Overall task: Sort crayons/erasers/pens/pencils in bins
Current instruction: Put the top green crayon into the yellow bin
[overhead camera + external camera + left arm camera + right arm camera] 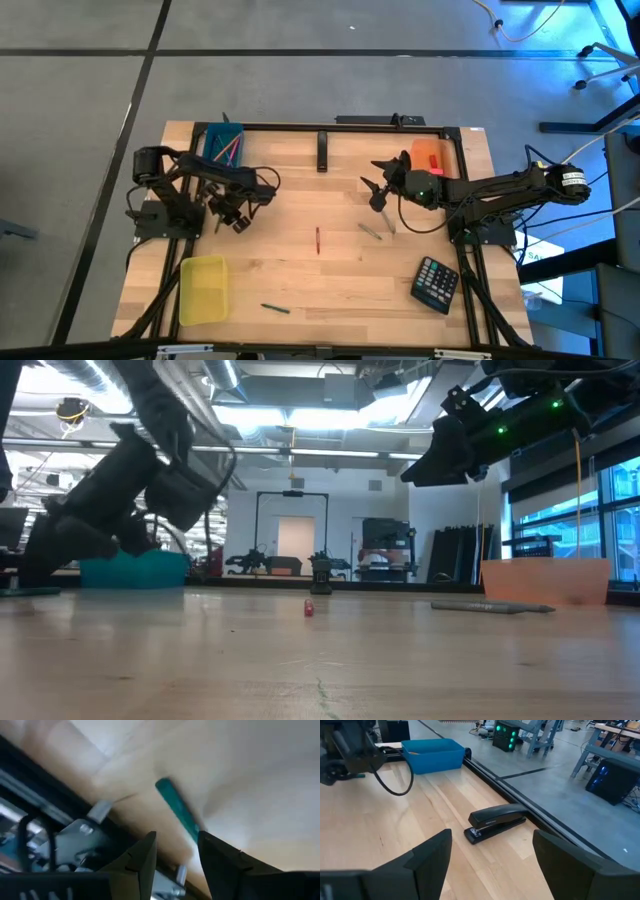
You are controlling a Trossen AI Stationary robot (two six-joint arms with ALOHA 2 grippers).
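Note:
My left gripper (235, 218) (176, 837) hangs over the table's left part, between the blue bin (222, 143) and the yellow bin (203, 288), its fingers a little apart. A teal stick (175, 810) shows between them, its near end behind one finger. The blue bin holds several coloured sticks. My right gripper (378, 190) (492, 855) hovers open beside the orange bin (428, 157). On the table lie a red stick (318, 239), a green stick (275, 308) and two grey pens (371, 231). A red and a pink eraser show in the orange bin. My left gripper stands with the teal stick's near end (194, 834) at the inner side of one finger (215, 855); that finger hides the end. Whether it touches the stick, I cannot tell. The stick slants away from the fingers over the wood.
A black stapler (323, 150) (495, 822) lies near the far edge, a black calculator (436, 283) at the near right. The metal frame rail (75, 835) runs along the table edge near my left gripper. Bare wood lies in the middle.

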